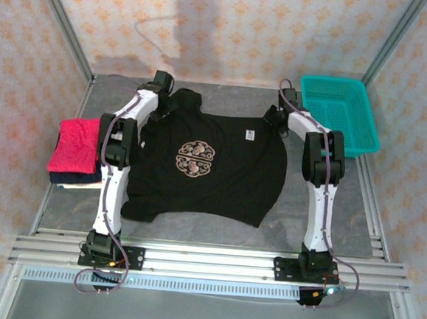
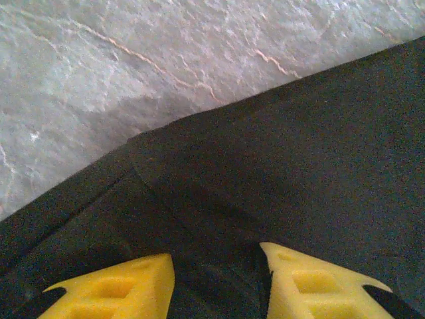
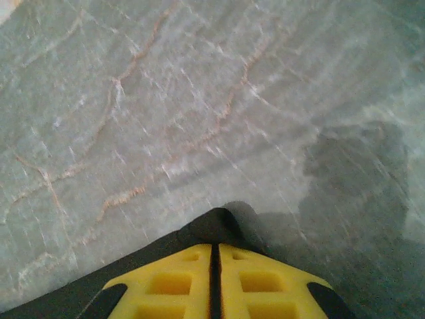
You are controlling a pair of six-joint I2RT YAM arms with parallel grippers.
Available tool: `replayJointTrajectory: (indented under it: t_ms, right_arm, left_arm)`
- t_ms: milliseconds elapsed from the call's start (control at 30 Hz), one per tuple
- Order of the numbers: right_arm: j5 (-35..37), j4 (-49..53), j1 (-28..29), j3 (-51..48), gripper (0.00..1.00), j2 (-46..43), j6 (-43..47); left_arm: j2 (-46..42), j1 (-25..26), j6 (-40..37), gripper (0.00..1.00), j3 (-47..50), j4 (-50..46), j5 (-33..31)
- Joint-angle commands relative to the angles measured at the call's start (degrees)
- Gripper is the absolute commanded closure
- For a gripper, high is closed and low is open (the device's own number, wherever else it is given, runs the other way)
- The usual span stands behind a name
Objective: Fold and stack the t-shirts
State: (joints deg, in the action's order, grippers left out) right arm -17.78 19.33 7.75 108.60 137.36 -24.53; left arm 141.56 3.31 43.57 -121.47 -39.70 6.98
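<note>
Black t-shirt (image 1: 226,183): lies spread flat mid-table, collar toward 9 o'clock, hem toward 3, round beige emblem (image 1: 196,158) face up, small white label (image 1: 249,135) at 1 o'clock of it.
Pink t-shirt (image 1: 76,143): sits folded atop a pile at 9 o'clock, close to the left edge of the table (image 1: 286,224).

Open room: a bare grey strip at 6 o'clock between the shirt's side edge and metal rail (image 1: 206,259). A wider bare stretch at 3 to 4 o'clock around the right arm (image 1: 322,183). A narrow band at 12 o'clock before the back wall. At 2 o'clock, the corner taken up by a teal basket (image 1: 349,104).

Left gripper (image 2: 216,262): sits at the shirt's 11 o'clock shoulder, yellow fingers (image 2: 119,289) parted part-way over black cloth, the shirt's edge and bare table just ahead. No sure pinch to be made out.
Right gripper (image 3: 214,247): sits at the 1 o'clock shoulder, fingers pressed together on the black t-shirt's edge, a small tip of cloth poking out ahead.

Hidden or unclear: collar end partly under the left arm (image 1: 116,159). Pile's lower layers covered but for dark-blue and pale slivers. Label print too small to read.
</note>
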Motion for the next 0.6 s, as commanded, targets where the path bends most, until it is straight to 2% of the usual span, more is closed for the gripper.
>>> replayJointTrajectory:
  t_ms: [0, 133, 300, 400, 567]
  right_arm:
    - [1.4, 6.7, -0.8, 6.0, 0.84, 4.7, 1.5]
    - [-1.0, 7.8, -0.9, 11.6, 0.76, 6.8, 1.4]
    - [-4.2, 7.5, -0.7, 12.8, 0.62, 2.9, 1.3]
    - [-4.9, 4.0, -0.5, 6.9, 0.5, -3.7, 1.8]
    - [-5.3, -5.7, 0.0, -12.3, 0.39, -18.4, 1.8]
  left_arm:
    - [4.4, -1.5, -0.1, 0.59, -3.4, -6.1, -0.5]
    - [7.3, -1.6, -1.5, 0.51, -10.2, -8.6, 0.9]
    - [4.1, -1.0, -3.3, 0.38, -10.7, -8.2, 1.3]
    - [-0.3, -0.5, -4.7, 0.28, -8.9, -8.2, 0.2]
    - [-11.8, 0.3, -7.1, 0.16, -0.5, -5.5, -3.0]
